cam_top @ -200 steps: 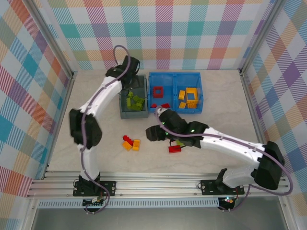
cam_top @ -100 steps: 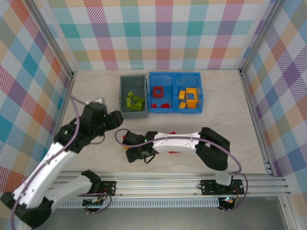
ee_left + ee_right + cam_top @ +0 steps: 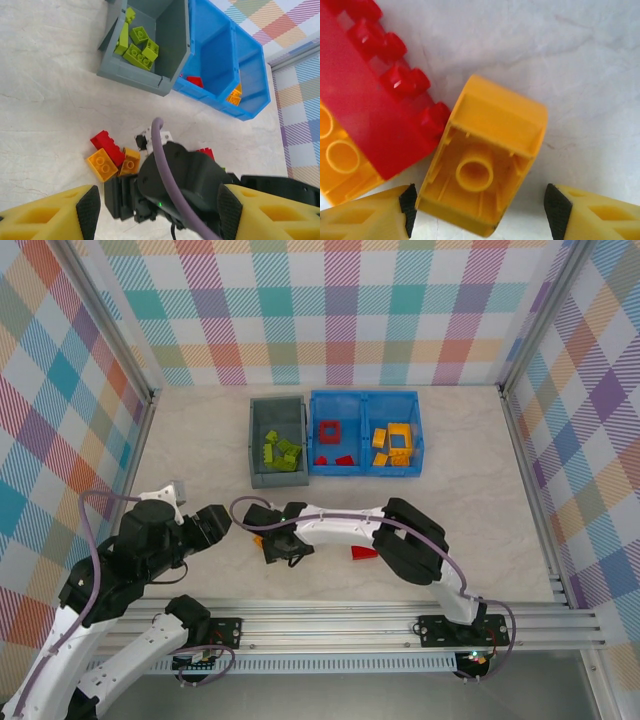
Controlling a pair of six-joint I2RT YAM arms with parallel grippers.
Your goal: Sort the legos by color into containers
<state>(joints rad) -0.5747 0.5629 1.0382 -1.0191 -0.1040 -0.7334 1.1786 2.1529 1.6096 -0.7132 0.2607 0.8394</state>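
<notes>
Plaid walls (image 3: 340,300) enclose a pale marbled table (image 3: 480,510).

**Containers.** The grey bin (image 3: 278,443) and the blue bin (image 3: 366,433) stand side by side, touching, at the far centre of the table.
- The grey bin, on the left, holds the lime green bricks (image 3: 135,47).
- The left compartment of the blue bin holds the red pieces (image 3: 329,430), one of them a hollow square frame.
- The right compartment holds the orange-yellow pieces (image 3: 393,443).

**Loose bricks.** A small cluster lies on the table near the grey bin.
- The red brick (image 3: 370,95) lies over the studded orange brick (image 3: 340,160).
- The tipped orange brick (image 3: 485,160) lies on its side, hollow underside toward the right wrist camera, touching the red brick.
- A lone red brick (image 3: 363,552) lies to the right, beside the right forearm.

**Right gripper** (image 3: 477,215). It is at table level over the cluster, with its jaws apart and straddling the tipped orange brick. One finger (image 3: 365,215) sits just beside the brick's edge, and the other is clear of it. The brick is not clamped.

**Left gripper** (image 3: 157,210). It hangs above the table at the near left, looking down on the cluster and the right gripper. Its jaws are wide apart and hold nothing.
</notes>
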